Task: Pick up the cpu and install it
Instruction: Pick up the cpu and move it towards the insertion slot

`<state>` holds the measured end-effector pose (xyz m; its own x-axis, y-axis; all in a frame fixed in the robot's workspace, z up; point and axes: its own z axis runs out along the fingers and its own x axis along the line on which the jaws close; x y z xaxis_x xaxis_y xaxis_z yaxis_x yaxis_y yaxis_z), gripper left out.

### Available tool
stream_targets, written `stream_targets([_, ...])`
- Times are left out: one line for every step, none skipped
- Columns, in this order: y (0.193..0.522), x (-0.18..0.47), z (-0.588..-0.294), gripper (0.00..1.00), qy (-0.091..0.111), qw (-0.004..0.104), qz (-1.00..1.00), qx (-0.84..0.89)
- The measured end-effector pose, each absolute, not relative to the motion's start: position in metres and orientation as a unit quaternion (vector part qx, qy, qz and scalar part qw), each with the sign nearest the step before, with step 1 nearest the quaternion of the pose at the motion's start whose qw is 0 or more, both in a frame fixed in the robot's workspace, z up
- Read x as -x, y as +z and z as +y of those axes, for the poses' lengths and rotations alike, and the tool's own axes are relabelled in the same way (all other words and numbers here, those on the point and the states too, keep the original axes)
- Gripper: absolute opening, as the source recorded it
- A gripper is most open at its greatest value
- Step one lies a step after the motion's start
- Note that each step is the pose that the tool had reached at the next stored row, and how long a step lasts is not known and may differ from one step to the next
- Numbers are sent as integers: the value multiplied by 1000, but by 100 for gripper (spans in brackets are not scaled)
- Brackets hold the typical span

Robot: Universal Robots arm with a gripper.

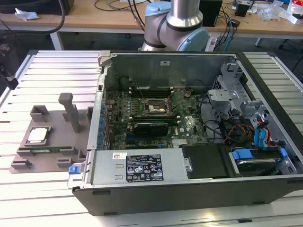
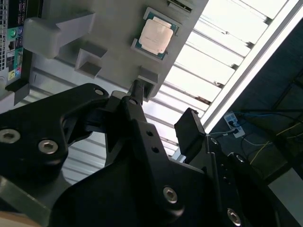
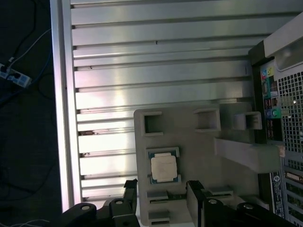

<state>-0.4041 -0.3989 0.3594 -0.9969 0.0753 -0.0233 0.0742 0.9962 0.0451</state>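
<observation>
Chip [image 3: 164,168] sits flat in its grey holder [image 3: 194,137] on the counter [image 3: 142,71], straight ahead of your hand [image 3: 161,185] (spread open, empty), nearly centred between the fingers [image 3: 195,191].

"Where does the exterior view look from?"
"From up high, on the side away from the arm [image 1: 177,21]. It looks down on the whole open computer case [image 1: 165,61] and the slatted table [image 1: 57,71] — from far off."
"And both wrist views?"
"They look down from much nearer, past the gripper [image 3: 162,183] and onto the grey holder [image 3: 199,146]."
"What do all three share?"
"The holder with the cpu [image 3: 164,168] on it — plus some table and an edge of the case."
</observation>
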Motion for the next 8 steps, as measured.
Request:
stream_targets([359, 404, -399, 55, 22, 12, 999, -37])
stream_targets([358, 404, -399, 55, 22, 12, 999, -37])
stream_targets([357, 404, -399, 55, 22, 12, 999, -37])
stream_targets([356, 404, -399, 55, 22, 12, 999, -37])
stream_targets([355, 404, -399, 55, 22, 12, 999, -37])
stream_targets([354, 404, -399, 55, 22, 12, 999, -37])
stream_targets([353, 404, -399, 55, 22, 12, 999, -37])
stream_targets([353, 404, -399, 55, 22, 12, 999, -37])
